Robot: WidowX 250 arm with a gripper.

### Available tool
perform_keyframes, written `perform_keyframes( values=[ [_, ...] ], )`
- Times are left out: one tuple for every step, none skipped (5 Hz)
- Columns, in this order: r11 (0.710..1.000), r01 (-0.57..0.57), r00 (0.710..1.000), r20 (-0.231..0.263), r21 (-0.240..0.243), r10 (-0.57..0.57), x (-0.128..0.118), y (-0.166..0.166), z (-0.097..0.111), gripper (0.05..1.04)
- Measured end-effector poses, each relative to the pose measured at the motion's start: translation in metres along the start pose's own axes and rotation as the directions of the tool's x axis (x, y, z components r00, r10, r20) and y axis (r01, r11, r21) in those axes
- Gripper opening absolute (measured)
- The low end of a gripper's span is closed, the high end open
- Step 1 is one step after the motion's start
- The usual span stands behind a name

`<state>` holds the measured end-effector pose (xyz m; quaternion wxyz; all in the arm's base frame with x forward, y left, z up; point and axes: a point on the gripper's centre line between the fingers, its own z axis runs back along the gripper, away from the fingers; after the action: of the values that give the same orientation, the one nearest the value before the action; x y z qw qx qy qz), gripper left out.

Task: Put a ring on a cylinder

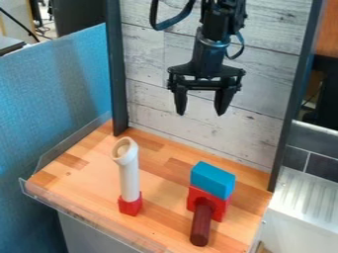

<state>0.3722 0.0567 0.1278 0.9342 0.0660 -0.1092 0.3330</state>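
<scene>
Above the counter [82, 183], before the plank wall [148, 64], the gripper [200, 112] hangs pointing down; its jaws are spread wide. Toward the left of the counter, a pale ring [121, 160] sits tilted at the top of the upright white cylinder [130, 181]; a red base [130, 206] holds the cylinder

A single camera looks down at a slant on the wooden surface [163, 197], facing the plank wall [148, 64] behind, close enough that the lower edge crops the surface.
</scene>
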Motion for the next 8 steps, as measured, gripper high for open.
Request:
perform_keyframes(
  values=[
    [1.000, 0.009, 0.999, -0.035, 0.023, -0.008, -0.006, 0.001, -0.015, 1.001],
    [1.000, 0.008, 0.999, -0.039, 0.028, -0.006, -0.006, 0.012, -0.026, 1.001],
    [0.999, -0.047, 0.998, -0.046, 0.026, 0.048, -0.002, 0.029, -0.029, 1.001],
    [0.995, -0.103, 0.994, -0.039, -0.005, 0.103, 0.001, 0.049, -0.015, 1.001],
    [0.985, -0.171, 0.984, -0.055, -0.023, 0.169, 0.000, 0.073, -0.011, 1.001],
    [0.977, -0.211, 0.976, -0.068, -0.033, 0.209, 0.003, 0.092, -0.004, 1.001],
    [0.966, -0.257, 0.964, -0.081, -0.032, 0.254, 0.002, 0.112, -0.011, 1.001],
    [0.952, -0.293, 0.952, -0.115, -0.085, 0.283, -0.007, 0.122, -0.029, 1.001]
  ],
)
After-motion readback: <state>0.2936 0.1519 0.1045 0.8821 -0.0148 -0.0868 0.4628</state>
